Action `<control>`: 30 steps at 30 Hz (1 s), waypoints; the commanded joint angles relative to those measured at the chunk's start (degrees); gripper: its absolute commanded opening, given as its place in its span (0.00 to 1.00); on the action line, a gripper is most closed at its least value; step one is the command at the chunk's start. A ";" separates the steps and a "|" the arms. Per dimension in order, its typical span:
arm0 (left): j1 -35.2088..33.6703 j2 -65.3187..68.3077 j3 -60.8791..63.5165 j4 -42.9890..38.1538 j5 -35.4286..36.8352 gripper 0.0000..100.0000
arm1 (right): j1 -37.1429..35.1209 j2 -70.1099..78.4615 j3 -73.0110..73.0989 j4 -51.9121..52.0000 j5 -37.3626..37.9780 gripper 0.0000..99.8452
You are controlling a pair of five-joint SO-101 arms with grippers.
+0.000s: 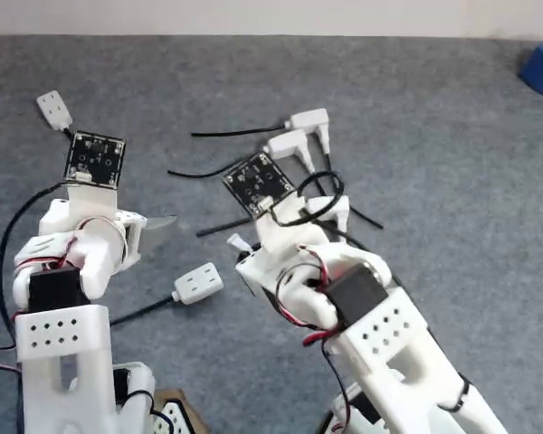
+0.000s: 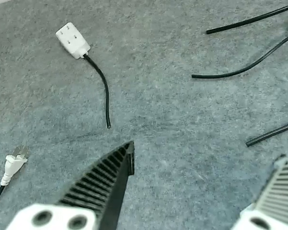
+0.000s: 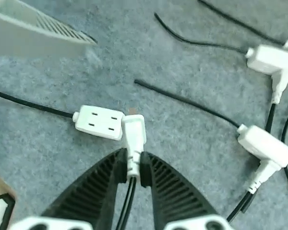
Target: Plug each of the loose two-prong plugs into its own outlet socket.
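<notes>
In the right wrist view, right gripper (image 3: 132, 157) is clamped on a plug (image 3: 134, 128). The outlet socket (image 3: 98, 122) lies just beside the plug head, crosswise to it. Left gripper (image 2: 205, 152) is spread, empty.

Sockets: 4 – 10 o'clock socket (image 1: 52, 108), centre socket (image 1: 197, 282), 12 o'clock pair (image 1: 309, 118) w/ plugs in. Plugs: 4, incl. gripped plug (image 3: 133, 133), loose plug (image 2: 13, 163).

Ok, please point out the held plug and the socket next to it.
held plug (image 3: 133, 134), right wrist view, on its white body
socket (image 3: 98, 122), right wrist view, on its slotted face
</notes>
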 commanded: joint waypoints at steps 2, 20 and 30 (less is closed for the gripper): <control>1.01 -0.84 -2.07 -0.88 -0.18 0.41 | 0.13 0.04 -2.86 -2.51 0.35 0.01; -12.18 -1.19 9.54 -7.12 -0.44 0.41 | -3.65 50.42 -62.11 30.29 3.78 0.01; -23.78 -1.19 21.76 -20.40 -0.53 0.41 | -6.11 73.54 -78.64 34.68 -5.10 0.01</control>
